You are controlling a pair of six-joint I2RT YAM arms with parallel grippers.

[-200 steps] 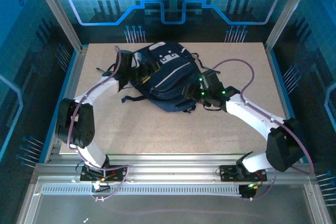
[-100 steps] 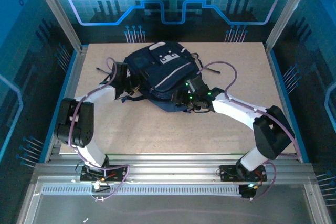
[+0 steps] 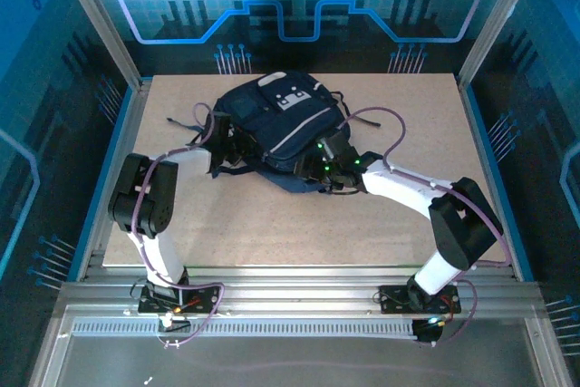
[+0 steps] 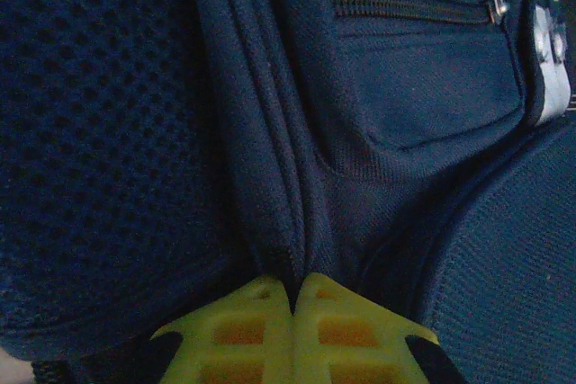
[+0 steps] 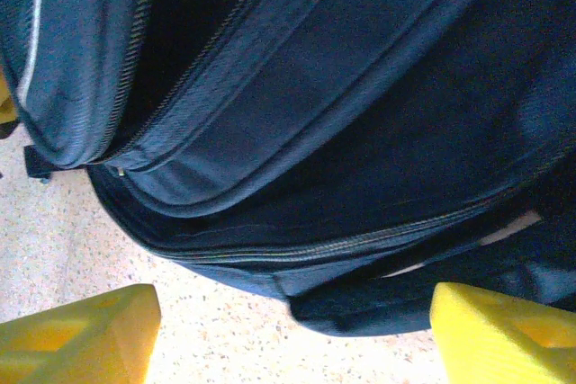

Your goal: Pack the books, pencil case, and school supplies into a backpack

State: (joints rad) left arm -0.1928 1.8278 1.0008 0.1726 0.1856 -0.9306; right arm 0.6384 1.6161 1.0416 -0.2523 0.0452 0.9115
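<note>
The left gripper point(image 4: 292, 296) has its yellow fingers pressed together on a raised seam point(image 4: 270, 177) of the backpack point(image 3: 281, 129), so it is pinching fabric on the bag's left side. The right gripper point(image 5: 288, 305) stands with its fingers spread wide and nothing between them, facing the unzipped mouth point(image 5: 180, 6) from low over the table point(image 3: 272, 224). Compared with a second ago, the left arm is folded in tighter and its grip sits lower along the bag's flank, while the right arm is still at the bag's right side. To my eye that is one arm holding the bag while the other works the opening. The backpack lies at the far middle of the table. Its mouth is only darkness, so I cannot tell whether the books, pencil case or school supplies are inside. A pale sliver point(image 5: 504, 231) under the bag's lower edge is too blurred to name.
</note>
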